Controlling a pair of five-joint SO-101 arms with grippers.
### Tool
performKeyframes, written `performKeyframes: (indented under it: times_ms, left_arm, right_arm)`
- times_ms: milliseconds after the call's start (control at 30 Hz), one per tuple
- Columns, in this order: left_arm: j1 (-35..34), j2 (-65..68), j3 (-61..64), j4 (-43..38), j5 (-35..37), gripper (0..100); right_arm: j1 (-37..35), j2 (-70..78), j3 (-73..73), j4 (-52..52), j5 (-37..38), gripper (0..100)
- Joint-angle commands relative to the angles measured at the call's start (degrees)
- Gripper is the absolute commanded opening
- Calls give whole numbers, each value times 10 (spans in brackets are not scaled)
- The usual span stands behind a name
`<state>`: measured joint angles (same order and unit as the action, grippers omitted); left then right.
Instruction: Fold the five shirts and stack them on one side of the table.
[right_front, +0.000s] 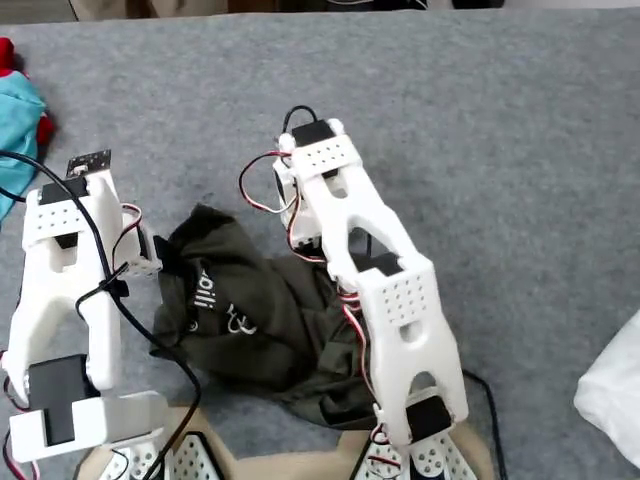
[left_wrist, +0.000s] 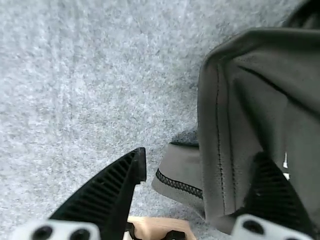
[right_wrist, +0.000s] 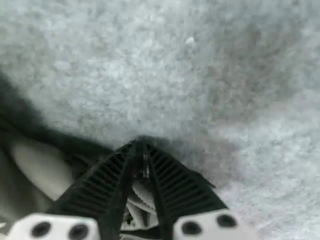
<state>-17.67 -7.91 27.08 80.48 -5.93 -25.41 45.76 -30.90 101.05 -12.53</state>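
A dark olive shirt (right_front: 250, 310) lies crumpled on the grey table, between the two arms. In the high view my left gripper (right_front: 150, 262) is at the shirt's left edge. In the left wrist view the gripper (left_wrist: 200, 162) is open, with a hemmed fold of the shirt (left_wrist: 250, 100) lying between its fingers and one finger (left_wrist: 270, 190) partly covering the cloth. My right gripper (right_wrist: 141, 143) is at the shirt's far right edge, its fingers pressed together where the dark fabric (right_wrist: 30, 125) ends. The right arm (right_front: 370, 260) hides that spot from above.
A teal and red garment (right_front: 18, 115) lies at the table's far left edge. A white cloth (right_front: 612, 390) pokes in at the right edge. Black and red cables (right_front: 120, 300) run along both arms. The grey table (right_front: 500, 150) stretches bare behind and to the right.
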Motion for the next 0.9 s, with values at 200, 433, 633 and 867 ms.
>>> performKeyframes:
  times_ms: [200, 433, 633, 867]
  left_arm:
    - [5, -7, -4, -1, -3, 333]
    - [6, -7, -4, -1, -1, 333]
    - [6, -7, -4, -1, -1, 333]
    - [6, -7, -4, -3, -1, 333]
  right_arm:
    - [-7, -121, 74, 11, -6, 324]
    - [-29, -65, 86, 7, -7, 323]
    - [-28, -42, 77, 11, -6, 63]
    - [8, -71, 77, 11, -27, 7]
